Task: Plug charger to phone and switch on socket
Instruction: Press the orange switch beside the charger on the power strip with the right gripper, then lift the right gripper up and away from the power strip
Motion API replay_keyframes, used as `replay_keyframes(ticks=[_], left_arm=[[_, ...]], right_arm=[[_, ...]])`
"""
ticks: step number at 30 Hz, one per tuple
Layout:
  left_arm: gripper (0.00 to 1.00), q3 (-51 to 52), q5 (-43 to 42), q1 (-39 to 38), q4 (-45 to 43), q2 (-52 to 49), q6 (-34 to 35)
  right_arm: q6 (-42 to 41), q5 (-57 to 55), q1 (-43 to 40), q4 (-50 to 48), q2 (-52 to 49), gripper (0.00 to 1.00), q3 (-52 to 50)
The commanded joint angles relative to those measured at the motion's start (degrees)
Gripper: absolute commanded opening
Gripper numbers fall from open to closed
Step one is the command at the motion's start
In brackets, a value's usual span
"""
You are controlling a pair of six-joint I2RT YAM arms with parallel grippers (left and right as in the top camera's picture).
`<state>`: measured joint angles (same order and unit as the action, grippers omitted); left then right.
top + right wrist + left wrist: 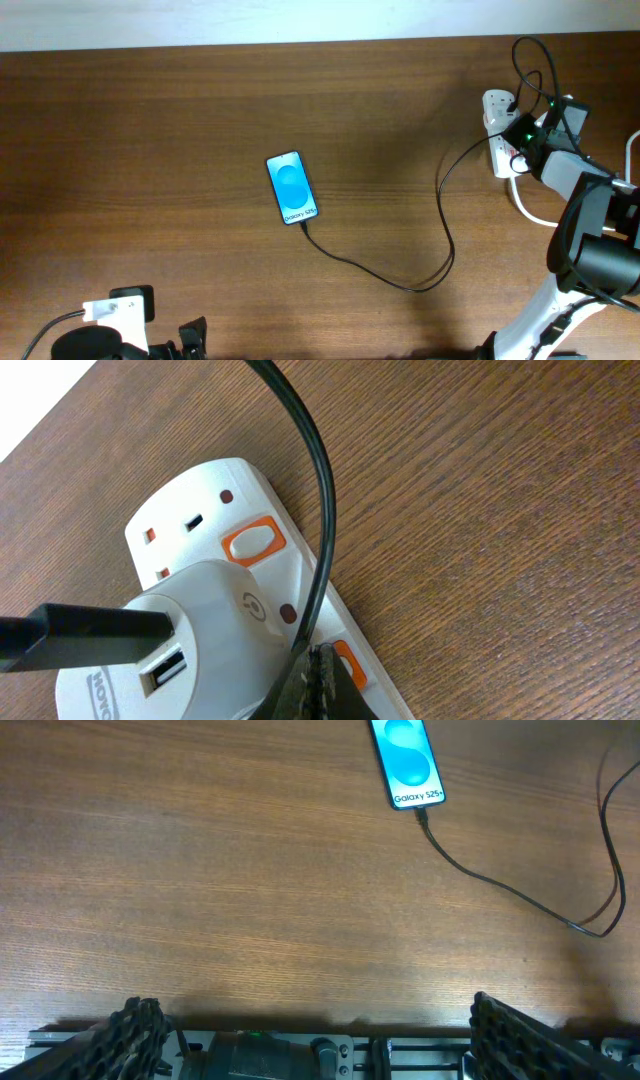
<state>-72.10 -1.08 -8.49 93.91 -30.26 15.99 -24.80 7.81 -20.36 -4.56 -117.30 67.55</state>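
Brown wood-grain table (150, 110) seen from above and from both wrists, with the white socket (215, 495) at its far right edge as the reference point.

**Risk, at the socket.** The right gripper (318, 685) has its jaws drawn together with nothing visible between them. Its tip sits at the orange switch (350, 663) just beside the white adapter (200, 620). The tip is narrow and the switch is small, so a push slightly off-centre would probably slide onto the white casing and leave the switch unthrown. Whether the switch is on or off cannot be told.

**Risk, just beside the socket.** The black cable (325, 490) arcs over the socket and drops right next to the tip. A sideways move would likely snag it.

**Risk, away from the socket.** The cable runs in a loose loop to the phone (292, 188), which lies flat well to the socket's left with its screen lit. The plug appears seated at the phone's lower edge. A hard tug at the socket end could drag the phone or pull the plug out.

**Pose.** The right arm reaches across to the socket with its wrist tilted down over it. The left gripper (310, 1025) is far from the socket, raised well above the near table edge, with its fingers spread wide and empty.
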Motion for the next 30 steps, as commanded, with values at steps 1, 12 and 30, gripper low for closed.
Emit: replay_keyframes(ticks=[1, 12, 30], left_arm=[[1.00, 0.22, -0.02, 0.26, 0.07, 0.24, -0.26], [1.00, 0.22, -0.02, 0.26, 0.07, 0.24, -0.26], [1.00, 0.22, -0.02, 0.26, 0.07, 0.24, -0.24]], right_arm=[[1.03, 6.95, 5.11, 2.47, -3.56, 0.04, -0.90], [1.88, 6.95, 9.88, 4.17, -4.96, 0.04, -0.90], [1.40, 14.10, 13.35, 5.68, -4.96, 0.04, -0.90]])
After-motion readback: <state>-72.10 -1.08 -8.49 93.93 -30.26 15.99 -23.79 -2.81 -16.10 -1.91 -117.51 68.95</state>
